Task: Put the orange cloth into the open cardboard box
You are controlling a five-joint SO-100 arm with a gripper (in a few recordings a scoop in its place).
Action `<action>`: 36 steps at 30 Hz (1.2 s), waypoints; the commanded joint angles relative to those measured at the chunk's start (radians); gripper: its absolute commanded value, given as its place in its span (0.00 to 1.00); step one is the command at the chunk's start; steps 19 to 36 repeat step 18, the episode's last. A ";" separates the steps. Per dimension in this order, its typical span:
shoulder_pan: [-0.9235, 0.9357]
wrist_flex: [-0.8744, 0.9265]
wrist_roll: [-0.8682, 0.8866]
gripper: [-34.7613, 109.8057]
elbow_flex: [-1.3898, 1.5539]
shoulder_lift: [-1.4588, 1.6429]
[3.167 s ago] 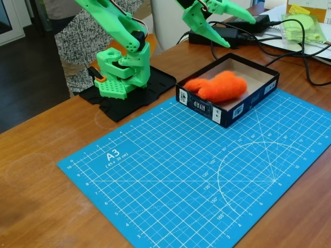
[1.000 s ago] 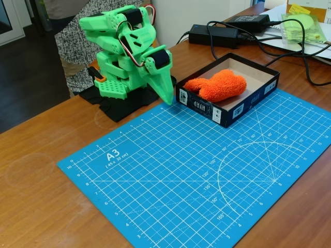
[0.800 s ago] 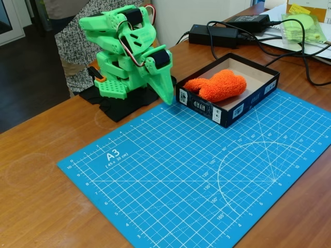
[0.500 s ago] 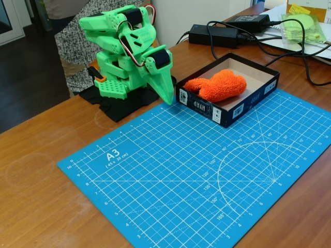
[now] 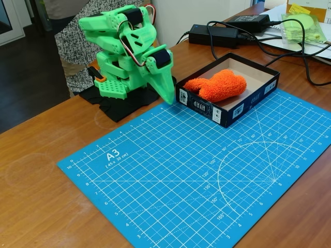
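Orange cloth (image 5: 217, 86) lies inside the open cardboard box (image 5: 227, 114), upper right of centre, long axis running left-right. Gripper (image 5: 166, 93) is folded down just left of the box, tips pressed together, holding nothing (task looks done, no approach needed).

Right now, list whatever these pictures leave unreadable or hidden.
- Fixed view: the orange cloth covers part of the open cardboard box floor, and the near wall hides the cloth's lower edge.
- The box's white labels are too small to read.
- The hand points down, its tip at the blue cutting mat; its fingers look closed.
- The person behind the arm is cut off by the top edge.
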 commanded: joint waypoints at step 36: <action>0.025 0.005 0.011 0.24 0.006 0.012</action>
